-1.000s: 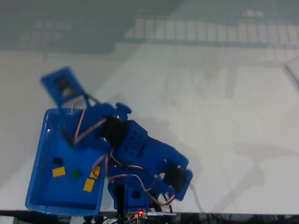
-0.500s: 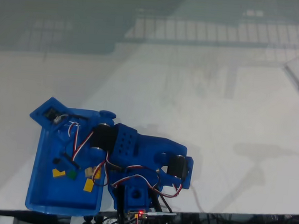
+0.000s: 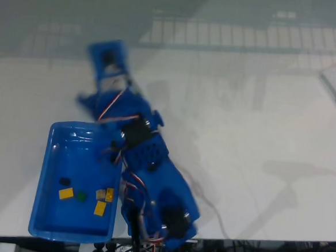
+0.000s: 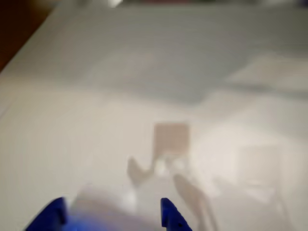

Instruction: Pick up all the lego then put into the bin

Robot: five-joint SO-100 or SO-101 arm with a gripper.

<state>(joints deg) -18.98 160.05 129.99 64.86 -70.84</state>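
The bin [image 3: 75, 180] sits at the table's [image 3: 248, 137] near left edge in the fixed view, holding the lego [image 3: 85, 195] in its near half. The arm [image 3: 148, 159] stretches beyond it; the gripper [image 4: 113, 214] hangs released and empty over bare table.

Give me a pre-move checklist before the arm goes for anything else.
1. Bricks in the bin: ok; yellow brick, green brick, black brick, more yellow and tan ones beside them lie inside.
2. Lego left on the white table: none visible; ok.
3. End effector empty: ok; table shows between its blue fingertips in the wrist view.
4. End effector clear of the bin: ok; it is beyond the far rim in the fixed view.
5. Image sharpness: not ok, both views blurred.
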